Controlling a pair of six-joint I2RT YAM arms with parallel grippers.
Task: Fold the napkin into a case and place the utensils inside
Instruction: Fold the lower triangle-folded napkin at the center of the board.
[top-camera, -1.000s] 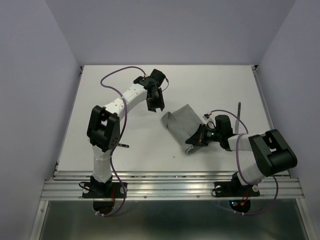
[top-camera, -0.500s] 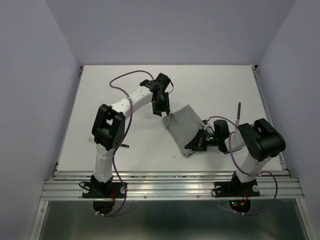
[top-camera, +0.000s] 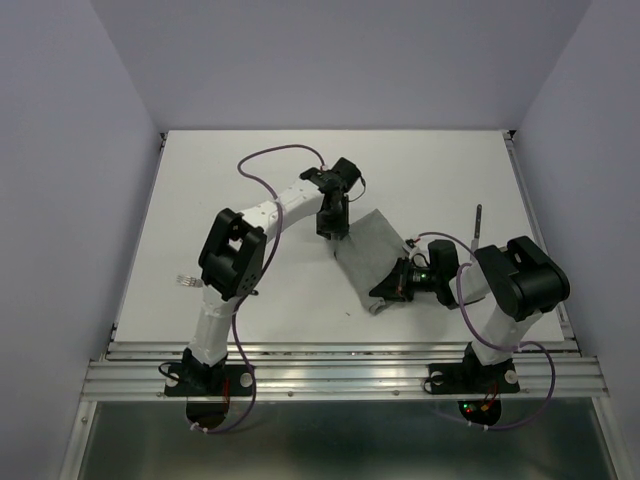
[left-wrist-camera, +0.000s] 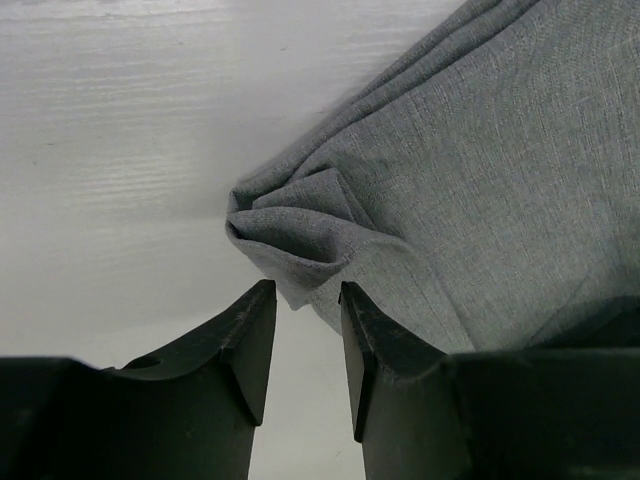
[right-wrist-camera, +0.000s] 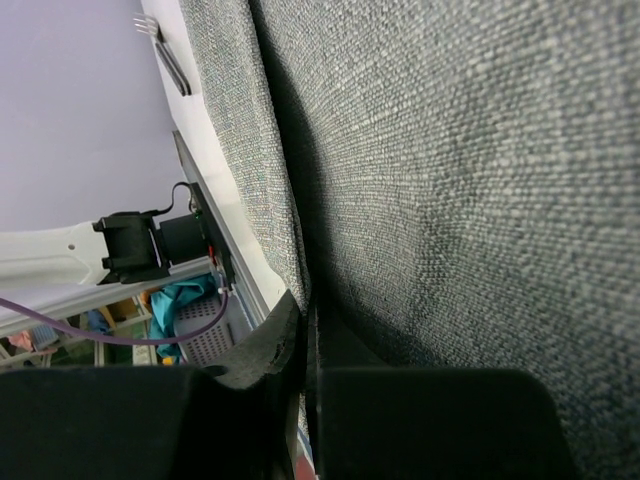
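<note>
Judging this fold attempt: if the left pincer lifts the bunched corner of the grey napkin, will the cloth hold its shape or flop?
Probably flop: the napkin crumples into soft pleats at that corner. It looks light, so it should drag rather than resist. The right pincer, shut on another edge, may anchor it.

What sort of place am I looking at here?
Likely a robotics lab bench: two arms bolted to a metal rail, a white table walled by plain panels, a grey napkin for practice.
</note>
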